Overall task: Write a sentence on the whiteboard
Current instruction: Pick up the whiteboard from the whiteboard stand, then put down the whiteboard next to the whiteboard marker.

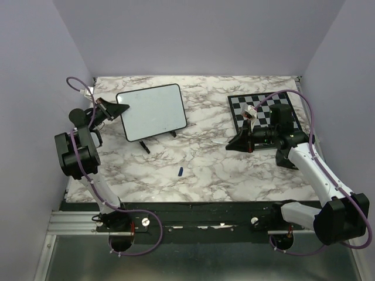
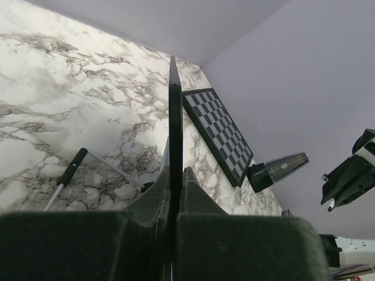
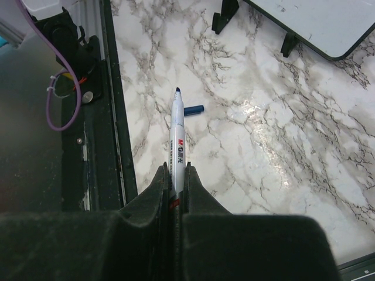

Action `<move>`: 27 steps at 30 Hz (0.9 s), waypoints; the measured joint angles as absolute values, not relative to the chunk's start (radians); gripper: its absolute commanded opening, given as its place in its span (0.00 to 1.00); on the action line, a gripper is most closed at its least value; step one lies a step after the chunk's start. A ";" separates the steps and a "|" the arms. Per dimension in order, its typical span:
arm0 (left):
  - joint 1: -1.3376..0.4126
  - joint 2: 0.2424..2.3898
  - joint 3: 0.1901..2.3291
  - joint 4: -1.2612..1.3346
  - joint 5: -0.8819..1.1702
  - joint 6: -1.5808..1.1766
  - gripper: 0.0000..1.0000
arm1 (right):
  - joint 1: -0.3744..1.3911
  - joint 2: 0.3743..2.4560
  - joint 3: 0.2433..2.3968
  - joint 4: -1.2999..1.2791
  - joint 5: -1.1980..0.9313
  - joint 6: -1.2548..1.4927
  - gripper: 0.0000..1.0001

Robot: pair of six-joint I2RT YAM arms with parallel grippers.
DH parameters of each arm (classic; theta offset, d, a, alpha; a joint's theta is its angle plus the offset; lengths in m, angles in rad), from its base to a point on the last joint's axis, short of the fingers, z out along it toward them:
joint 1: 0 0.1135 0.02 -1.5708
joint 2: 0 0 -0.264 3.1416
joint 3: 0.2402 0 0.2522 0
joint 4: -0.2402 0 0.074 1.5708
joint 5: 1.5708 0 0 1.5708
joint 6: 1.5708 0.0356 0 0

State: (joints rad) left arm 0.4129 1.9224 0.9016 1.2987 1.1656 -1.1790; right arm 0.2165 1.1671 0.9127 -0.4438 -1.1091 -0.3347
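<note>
The table [image 1: 234, 170] top is looking like smooth white and grey marble, shining under the light. The whiteboard [image 1: 151, 111] is looking glossy and smooth in its thin black frame. The marker [image 3: 178, 137] is showing smooth white plastic. The near rail [image 1: 70, 222] is looking like dull grey metal.
</note>
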 measured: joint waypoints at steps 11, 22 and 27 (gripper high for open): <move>0.321 1.740 0.894 1.278 1.041 -1.099 0.00 | 0.216 1.167 0.913 -0.447 -1.109 -0.342 0.01; 0.077 1.322 0.712 1.034 0.841 -0.776 0.00 | 0.216 1.157 0.913 -0.466 -1.108 -0.360 0.00; 0.042 1.227 0.621 0.925 0.745 -0.713 0.00 | 0.216 1.147 0.913 -0.466 -1.108 -0.361 0.01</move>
